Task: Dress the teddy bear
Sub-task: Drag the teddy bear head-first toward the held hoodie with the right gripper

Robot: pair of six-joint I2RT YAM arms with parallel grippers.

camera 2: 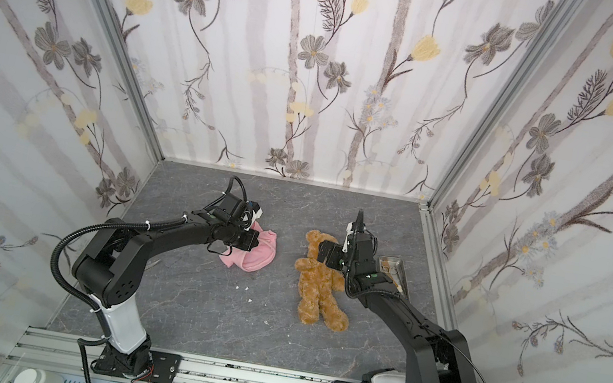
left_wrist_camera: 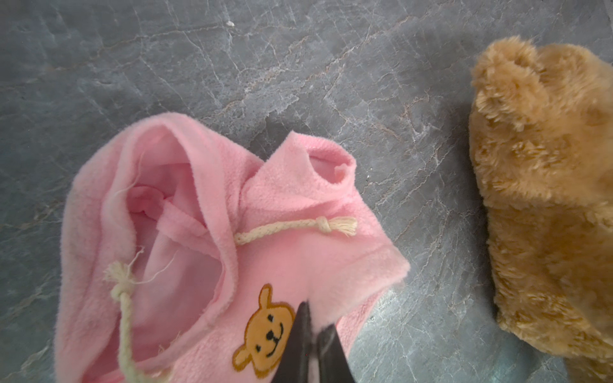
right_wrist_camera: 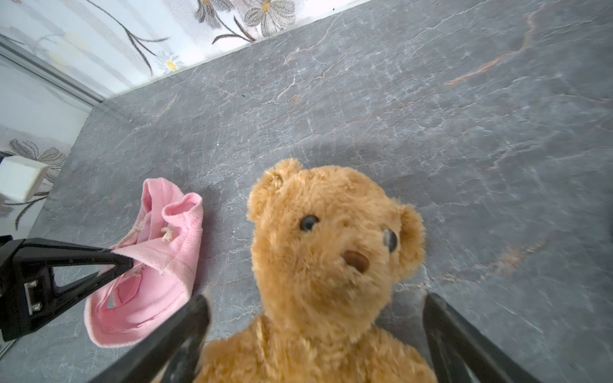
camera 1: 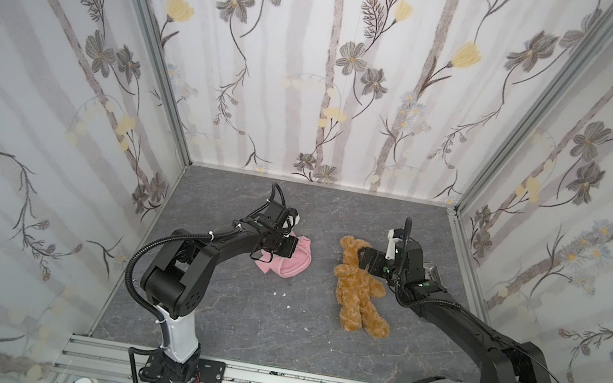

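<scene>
Light is bright, even and diffuse in every view, and the pale walls (camera 1: 356, 83) look slightly washed out. Shadows on the grey table (camera 1: 233, 315) are soft: in the left wrist view a dim one lies beside the bear (left_wrist_camera: 547, 199) and another at the hoodie (left_wrist_camera: 265, 199) edge, and the table shows a pale sheen. Both top views bow the wall frames toward the edges. Close to the lens, the right gripper (right_wrist_camera: 316, 298) and left gripper (left_wrist_camera: 313, 320) are blurred.
</scene>
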